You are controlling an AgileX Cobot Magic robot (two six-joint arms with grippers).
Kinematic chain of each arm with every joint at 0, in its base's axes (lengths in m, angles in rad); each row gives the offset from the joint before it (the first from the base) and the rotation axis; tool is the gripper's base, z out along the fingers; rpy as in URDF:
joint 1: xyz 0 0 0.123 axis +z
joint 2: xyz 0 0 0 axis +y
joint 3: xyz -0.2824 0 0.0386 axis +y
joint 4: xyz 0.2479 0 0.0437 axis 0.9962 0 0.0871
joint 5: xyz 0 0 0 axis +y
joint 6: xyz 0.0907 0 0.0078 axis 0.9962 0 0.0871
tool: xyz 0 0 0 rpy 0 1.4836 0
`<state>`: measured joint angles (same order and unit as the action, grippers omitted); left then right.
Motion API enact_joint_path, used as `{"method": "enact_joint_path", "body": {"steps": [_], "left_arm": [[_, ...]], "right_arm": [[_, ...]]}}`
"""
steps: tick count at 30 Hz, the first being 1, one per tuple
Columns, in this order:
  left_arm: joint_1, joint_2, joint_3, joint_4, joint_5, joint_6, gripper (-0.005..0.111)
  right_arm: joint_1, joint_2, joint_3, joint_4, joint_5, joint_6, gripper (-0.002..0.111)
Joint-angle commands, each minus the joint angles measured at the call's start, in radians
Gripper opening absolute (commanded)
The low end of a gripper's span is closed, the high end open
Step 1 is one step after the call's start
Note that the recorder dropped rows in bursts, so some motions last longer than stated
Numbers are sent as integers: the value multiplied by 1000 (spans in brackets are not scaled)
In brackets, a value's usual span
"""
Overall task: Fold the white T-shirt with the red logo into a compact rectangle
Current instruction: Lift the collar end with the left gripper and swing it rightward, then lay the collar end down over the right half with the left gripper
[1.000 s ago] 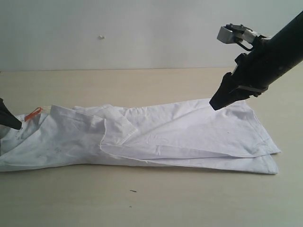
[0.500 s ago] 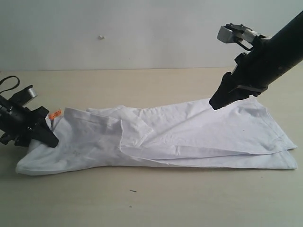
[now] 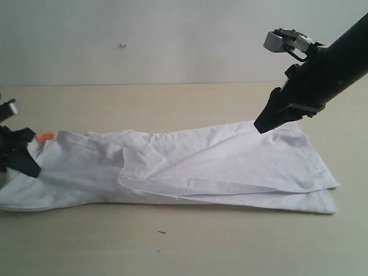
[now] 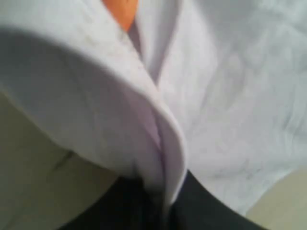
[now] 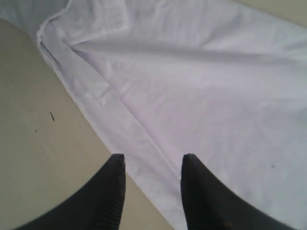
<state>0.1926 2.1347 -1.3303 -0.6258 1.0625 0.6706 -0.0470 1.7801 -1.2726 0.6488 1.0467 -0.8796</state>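
The white T-shirt (image 3: 230, 161) lies in a long, narrow fold across the tan table, collar end at the left, where a small orange neck tag (image 3: 45, 136) shows. My left gripper (image 3: 27, 167) is low at that end. In the left wrist view it (image 4: 159, 191) is shut on a fold of the shirt (image 4: 230, 96) near the tag (image 4: 122, 10). My right gripper (image 3: 263, 125) hangs well above the shirt's right part. It (image 5: 152, 163) is open over the cloth (image 5: 201, 86) with nothing between its fingers. The red logo is hidden.
Bare tan table (image 3: 172, 247) runs in front of and behind the shirt, with a small dark speck (image 3: 161, 232) near the front. A pale wall (image 3: 172, 40) stands at the back. The shirt's hem end lies at the right (image 3: 330, 201).
My left gripper has closed on the collar end. The shirt slid right half a second ago and has now been drawn back left. The right arm has not moved.
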Motion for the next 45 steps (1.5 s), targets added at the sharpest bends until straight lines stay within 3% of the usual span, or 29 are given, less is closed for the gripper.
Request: {"method": "enact_joint_path", "body": {"steps": [1,9,15,23,35,39,45], "left_arm": [[71,-129,1,-27,2,-13,1],[82,-308,-5,-200,76,-13,1],[12,-364,-25,-433,152,-27,1],[-227,-366,-77,-568,98,-79,1],[-607,-276,-95,-568,-320,-106,1],[-690,-204,-95,-568,-426,-103,1],[-771,-75,-145,-568,-414,-96,2]], "right_arm": [[0,-12,0,6,-27,-8,39],[0,-10,0,17,-41,13,39],[0,-10,0,39,-49,13,39],[0,-10,0,39,-47,13,39],[0,-10,0,51,-72,70,39],[0,-10,0,51,-85,70,39],[0,-10,0,51,-103,70,39]]}}
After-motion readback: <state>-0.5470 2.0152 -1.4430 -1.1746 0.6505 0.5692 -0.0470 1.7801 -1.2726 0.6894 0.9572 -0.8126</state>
